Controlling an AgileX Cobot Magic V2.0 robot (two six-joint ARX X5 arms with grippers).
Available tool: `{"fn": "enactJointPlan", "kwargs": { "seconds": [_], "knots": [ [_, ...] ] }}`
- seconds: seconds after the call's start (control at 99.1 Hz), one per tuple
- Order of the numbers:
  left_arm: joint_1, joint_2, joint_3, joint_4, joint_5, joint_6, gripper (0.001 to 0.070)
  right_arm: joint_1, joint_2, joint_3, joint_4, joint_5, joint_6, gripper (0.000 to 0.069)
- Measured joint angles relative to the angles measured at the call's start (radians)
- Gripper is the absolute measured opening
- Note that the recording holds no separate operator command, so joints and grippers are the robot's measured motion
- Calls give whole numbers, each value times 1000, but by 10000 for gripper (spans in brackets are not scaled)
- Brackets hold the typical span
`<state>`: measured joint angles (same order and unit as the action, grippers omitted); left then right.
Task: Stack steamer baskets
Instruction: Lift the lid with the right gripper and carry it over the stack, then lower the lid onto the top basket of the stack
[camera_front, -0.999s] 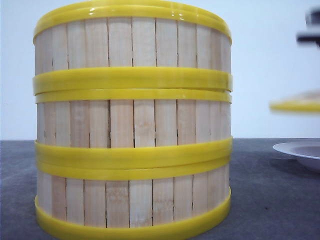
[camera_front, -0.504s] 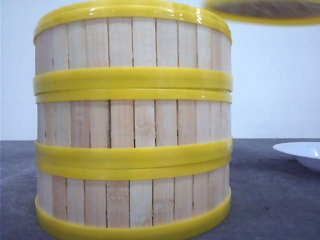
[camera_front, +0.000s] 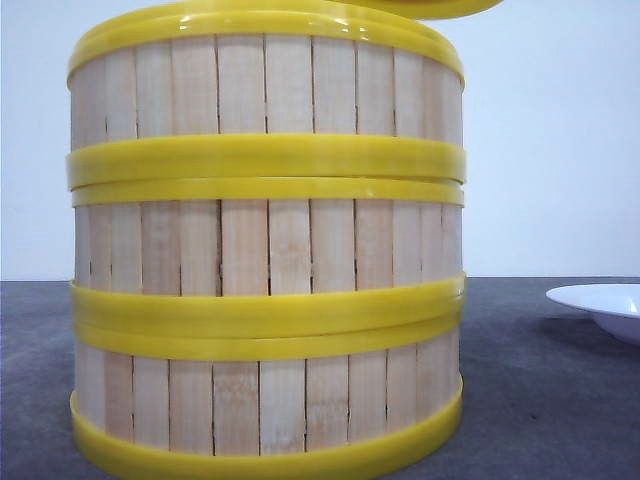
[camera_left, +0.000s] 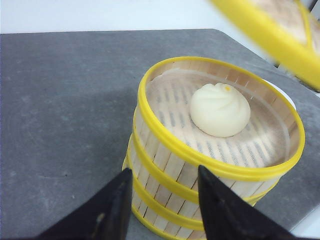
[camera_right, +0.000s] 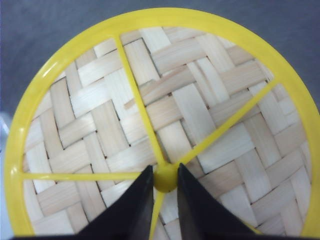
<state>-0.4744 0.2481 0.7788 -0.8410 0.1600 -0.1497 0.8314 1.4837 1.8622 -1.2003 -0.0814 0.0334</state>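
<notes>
three steamer baskets (camera_front: 265, 240), one lid (camera_right: 165, 125), one plate (camera_front: 600, 305), one bun (camera_left: 220, 109).

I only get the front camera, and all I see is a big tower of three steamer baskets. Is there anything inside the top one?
Observer: Yes. The left wrist view shows one white bun lying on the slatted floor of the top steamer basket.
Operator: What is that yellow thing poking in at the very top of my picture?
Observer: That is the woven lid, hanging tilted above the stack's far side.
Operator: Who is holding it?
Observer: The right hand, pinching the yellow knob at the lid's middle.
Operator: And the other hand?
Observer: The left hand is open and holds nothing, near the stack's side.
</notes>
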Motion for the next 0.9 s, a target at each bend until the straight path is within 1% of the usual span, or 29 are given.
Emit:
{"fn": "enactJointPlan", "kwargs": {
  "seconds": [0.192,0.272,0.373,0.898],
  "knots": [
    [0,0,0,0,2,0,238,53,66,0,-3,2,0,53],
    [0,0,0,0,6,0,238,58,85,0,-16,3,0,53],
    [0,0,0,0,23,0,238,58,103,0,-24,2,0,53],
    [0,0,0,0,23,0,238,66,188,0,-42,6,-5,52]
  ]
}}
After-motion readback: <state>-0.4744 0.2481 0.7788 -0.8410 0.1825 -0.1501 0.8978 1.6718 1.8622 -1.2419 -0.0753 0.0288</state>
